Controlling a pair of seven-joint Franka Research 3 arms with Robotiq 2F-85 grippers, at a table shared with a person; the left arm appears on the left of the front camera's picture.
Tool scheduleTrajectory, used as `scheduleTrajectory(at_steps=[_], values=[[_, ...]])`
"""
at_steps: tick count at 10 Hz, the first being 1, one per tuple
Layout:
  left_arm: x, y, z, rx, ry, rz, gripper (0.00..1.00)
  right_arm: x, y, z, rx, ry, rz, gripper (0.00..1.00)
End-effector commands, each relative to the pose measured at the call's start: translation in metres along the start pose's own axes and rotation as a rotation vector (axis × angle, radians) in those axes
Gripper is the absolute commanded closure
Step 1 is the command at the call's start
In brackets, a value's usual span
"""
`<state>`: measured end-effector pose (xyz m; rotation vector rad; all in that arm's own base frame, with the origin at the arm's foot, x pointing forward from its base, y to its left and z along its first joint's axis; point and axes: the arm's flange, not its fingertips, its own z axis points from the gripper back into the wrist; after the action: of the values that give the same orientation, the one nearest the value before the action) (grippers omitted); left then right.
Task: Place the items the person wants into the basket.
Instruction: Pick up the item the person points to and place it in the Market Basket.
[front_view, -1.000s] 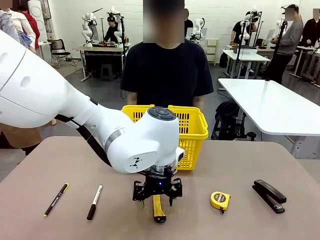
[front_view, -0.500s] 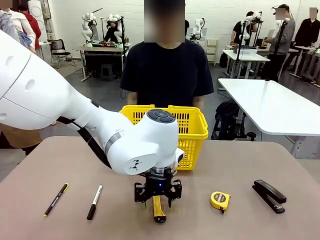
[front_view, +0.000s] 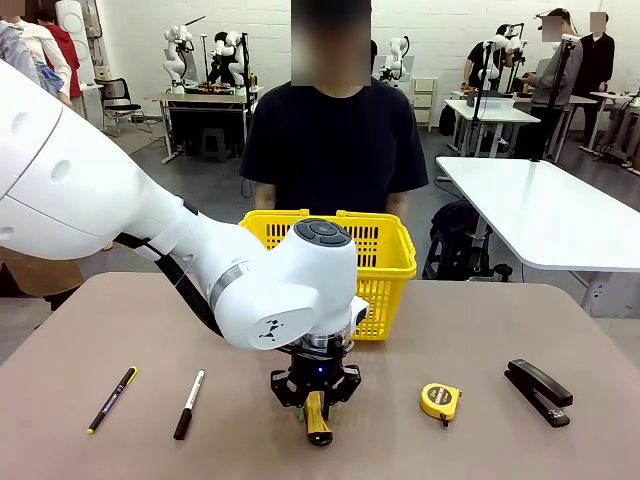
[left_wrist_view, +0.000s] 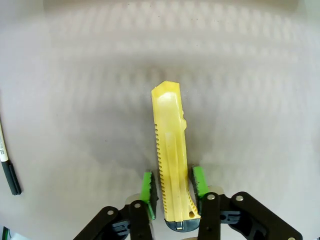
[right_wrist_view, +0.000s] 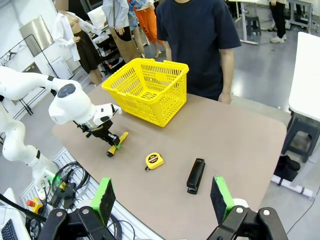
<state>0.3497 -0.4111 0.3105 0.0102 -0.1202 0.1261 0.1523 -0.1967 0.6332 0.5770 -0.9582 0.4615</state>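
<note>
Your left gripper (left_wrist_view: 173, 180) is closing across the narrow black-capped end of the utility knife (left_wrist_view: 170, 130), which lies flat by the table's (front_view: 480, 330) near edge, ready to lift toward the basket (front_view: 390, 250) at the far edge.

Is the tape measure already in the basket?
No, the tape measure lies on the table, well apart from the basket.

Table (front_view: 500, 330) — basket (front_view: 388, 268), stapler (front_view: 539, 392), tape (front_view: 440, 401), apparent marker (front_view: 189, 404)

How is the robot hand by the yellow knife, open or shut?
Still closing. The left gripper has its green pads on either side of the utility knife, which lies on the table.
</note>
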Motion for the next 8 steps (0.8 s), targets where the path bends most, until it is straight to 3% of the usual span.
scheduleTrajectory(at_steps=[1, 5, 6, 7, 8], values=[[-0.003, -0.005, -0.007, -0.008, -0.032, 0.041, 0.98, 0.001, 0.0, -0.002, 0.014, -0.003, 0.003, 0.0], [-0.002, -0.004, -0.006, -0.02, -0.025, 0.034, 1.0, 0.001, 0.0, -0.002, 0.014, -0.003, 0.003, 0.0], [-0.001, 0.0, 0.008, -0.081, -0.025, 0.009, 1.0, 0.001, 0.0, -0.002, 0.014, -0.003, 0.003, 0.0], [-0.002, 0.009, 0.044, -0.143, 0.033, -0.077, 0.79, 0.001, 0.0, -0.002, 0.014, -0.003, 0.003, 0.0], [-0.013, 0.026, 0.109, -0.171, 0.004, -0.198, 0.79, 0.001, 0.0, -0.002, 0.014, -0.003, 0.003, 0.0]])
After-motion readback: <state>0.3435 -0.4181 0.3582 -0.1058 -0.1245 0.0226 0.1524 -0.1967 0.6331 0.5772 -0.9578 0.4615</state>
